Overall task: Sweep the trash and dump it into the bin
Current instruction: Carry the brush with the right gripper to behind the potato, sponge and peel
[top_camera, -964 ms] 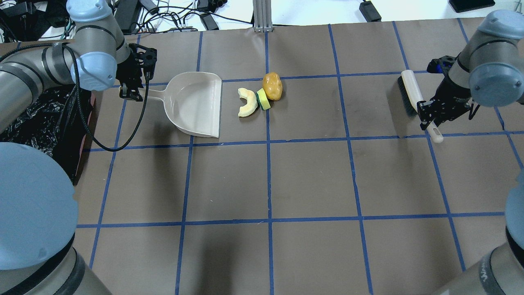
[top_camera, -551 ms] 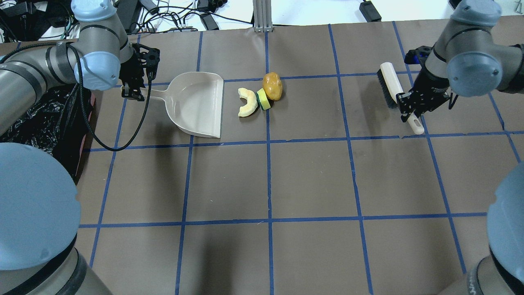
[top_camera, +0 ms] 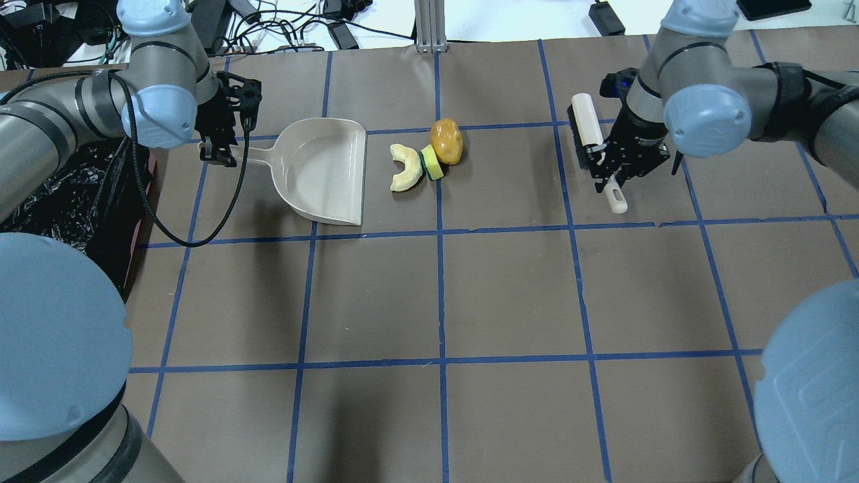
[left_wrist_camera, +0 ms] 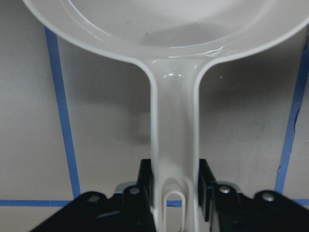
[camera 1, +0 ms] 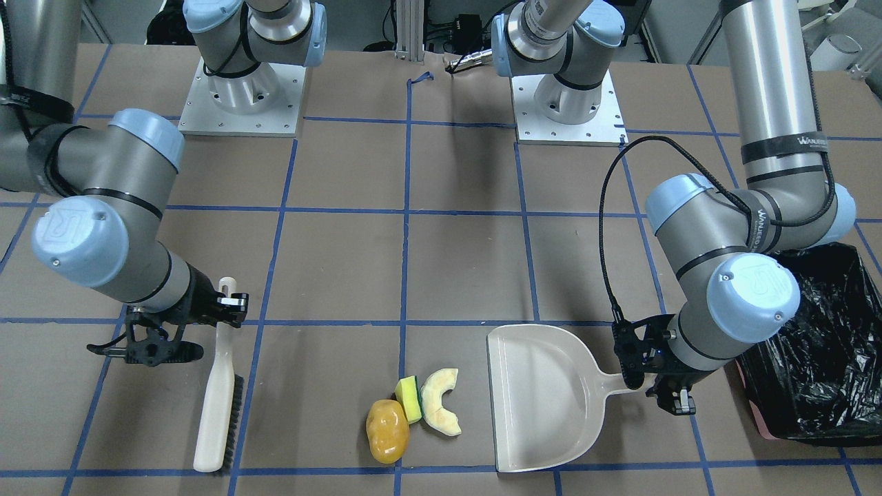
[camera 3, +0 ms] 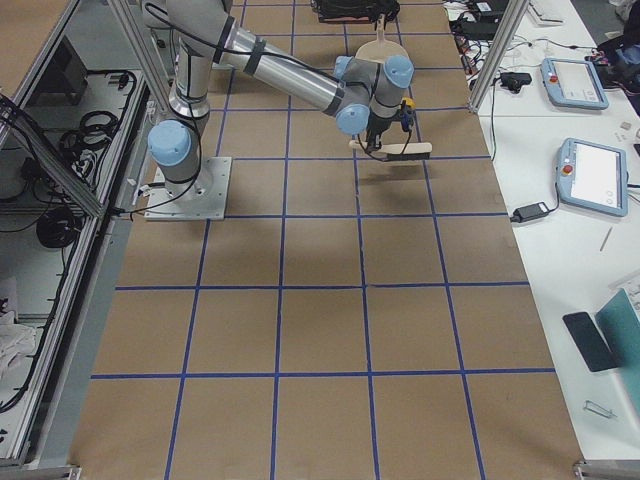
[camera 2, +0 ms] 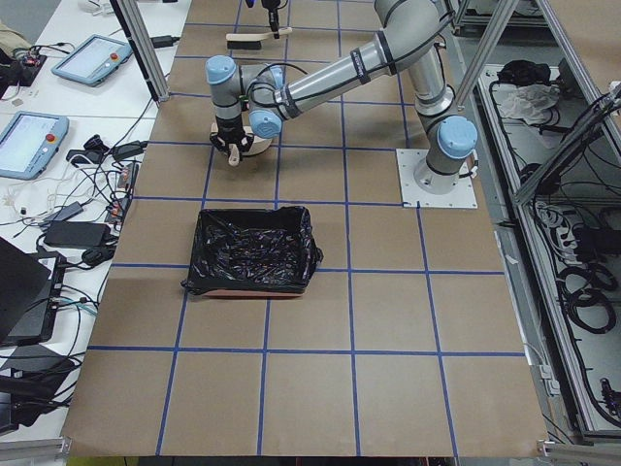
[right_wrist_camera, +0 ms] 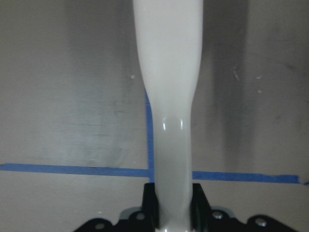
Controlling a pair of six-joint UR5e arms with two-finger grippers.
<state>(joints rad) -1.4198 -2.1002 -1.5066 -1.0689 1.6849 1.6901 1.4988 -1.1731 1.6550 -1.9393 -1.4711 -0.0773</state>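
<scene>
The trash lies together mid-table: a yellow-brown potato [top_camera: 447,141], a green wedge [top_camera: 432,163] and a cream curved slice [top_camera: 407,168]. Just left of them rests the cream dustpan [top_camera: 322,171], its open mouth facing the trash. My left gripper [top_camera: 221,151] is shut on its handle [left_wrist_camera: 174,121]. To the right of the trash, my right gripper [top_camera: 607,174] is shut on the handle [right_wrist_camera: 168,96] of a cream brush [top_camera: 585,127] with black bristles. The bin [top_camera: 137,235], lined with black plastic, stands at the table's left edge behind my left arm.
Blue tape lines grid the brown table cover [top_camera: 510,295]. Cables and power bricks [top_camera: 288,27] lie beyond the far edge. From the front, the arm bases [camera 1: 241,96] sit behind the work area, and the bin's pink rim [camera 1: 747,396] is beside the dustpan handle.
My right arm has carried the brush leftward, toward the trash. The left gripper and dustpan have shifted only slightly. The trash has not moved.
</scene>
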